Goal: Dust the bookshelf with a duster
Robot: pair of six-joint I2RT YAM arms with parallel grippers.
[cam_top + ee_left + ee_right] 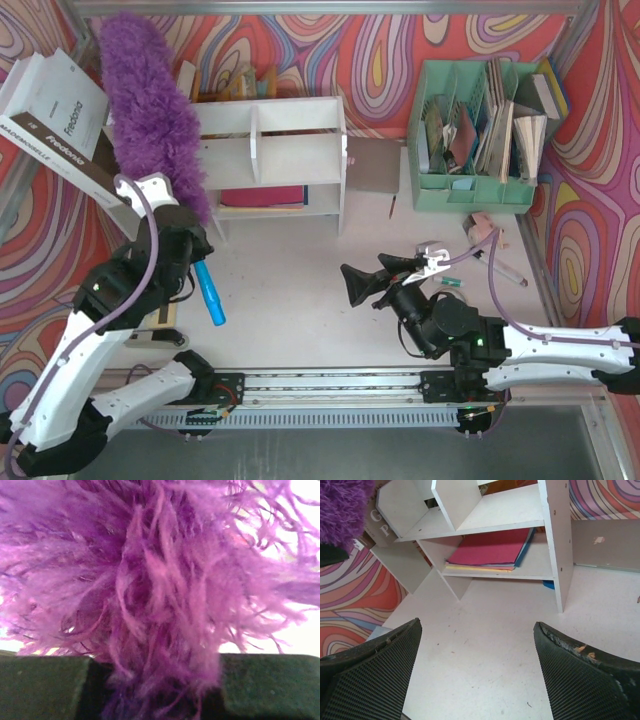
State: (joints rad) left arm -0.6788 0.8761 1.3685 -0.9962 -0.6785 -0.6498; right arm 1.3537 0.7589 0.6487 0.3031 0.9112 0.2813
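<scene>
The duster's fluffy purple head (150, 110) stands up at the far left, overlapping the left end of the white bookshelf (275, 150). Its blue handle (210, 295) sticks out below my left gripper (185, 245), which is shut on the duster where head meets handle. In the left wrist view purple feathers (150, 580) fill the frame above the gripper (155, 690) and its green pads (40, 685). My right gripper (365, 280) hangs open over the table's middle, facing the shelf. Its view shows the gripper (475, 670) with nothing in it, the bookshelf (550, 540) and a bit of the duster (342, 510).
Red and blue folders (490, 547) lie on the shelf's lower tier. A mint-green file organizer (480, 130) with papers stands at the back right. White books (60, 120) lean at the far left. A brown notebook (372, 165) and pens (505, 265) lie right of the shelf.
</scene>
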